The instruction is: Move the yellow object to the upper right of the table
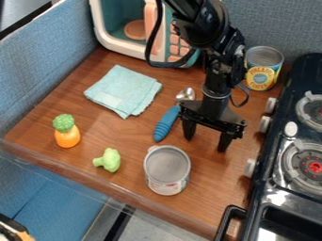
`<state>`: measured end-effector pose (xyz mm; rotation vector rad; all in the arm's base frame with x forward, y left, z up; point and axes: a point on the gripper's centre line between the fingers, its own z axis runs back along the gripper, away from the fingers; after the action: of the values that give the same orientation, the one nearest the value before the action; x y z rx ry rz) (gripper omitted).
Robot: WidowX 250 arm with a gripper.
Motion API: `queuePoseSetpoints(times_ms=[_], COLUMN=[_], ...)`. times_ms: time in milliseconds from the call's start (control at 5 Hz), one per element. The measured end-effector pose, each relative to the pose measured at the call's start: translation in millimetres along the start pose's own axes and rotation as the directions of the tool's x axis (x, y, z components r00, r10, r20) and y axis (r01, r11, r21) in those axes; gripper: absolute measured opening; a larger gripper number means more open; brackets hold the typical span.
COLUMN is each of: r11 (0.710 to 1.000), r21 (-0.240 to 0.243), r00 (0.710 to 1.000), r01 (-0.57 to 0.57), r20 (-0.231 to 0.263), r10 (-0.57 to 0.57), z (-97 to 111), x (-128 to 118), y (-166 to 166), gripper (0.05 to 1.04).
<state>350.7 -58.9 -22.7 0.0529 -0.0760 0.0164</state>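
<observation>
The black gripper (205,145) hangs over the middle right of the table, its two fingers apart and nothing held between them. Far to its left, near the table's left front edge, stands a yellow-orange toy (67,137) with a bumpy green top. A can with a yellow and blue label (261,77) stands upright at the table's upper right, behind and to the right of the gripper, beside the stove.
A blue-handled spoon (166,124) lies just left of the gripper. A closed can (166,170) and green toy broccoli (108,160) are near the front. A folded teal cloth (124,91) lies behind them. A toy microwave (119,44) stands at the back, a stove (286,162) at right.
</observation>
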Motion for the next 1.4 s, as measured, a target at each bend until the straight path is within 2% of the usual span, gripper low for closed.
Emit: queuePoseSetpoints(times_ms=[200, 400, 600, 800, 1200, 1400], r11=[1.0, 0.999, 0.999, 0.998, 1.0, 0.999], r21=[0.0, 0.015, 0.002, -0.001, 0.012, 0.022], r00=[1.0, 0.998, 0.998, 0.996, 0.996, 0.998], r01=[-0.005, -0.045, -0.052, -0.06, 0.006, 0.024], r20=[-0.01, -0.035, 0.037, 0.07, 0.086, 0.055], r10=[0.005, 0.046, 0.052, 0.06, -0.007, -0.025], z=[-2.1, 4.0, 38.0, 59.2, 84.3, 90.5], x=[-1.5, -18.4, -14.9, -23.5, -53.2, -65.8], y=[-0.1, 18.1, 42.8, 59.8, 115.9, 145.2], gripper=[1.0, 0.999, 0.999, 0.999, 0.999, 0.999])
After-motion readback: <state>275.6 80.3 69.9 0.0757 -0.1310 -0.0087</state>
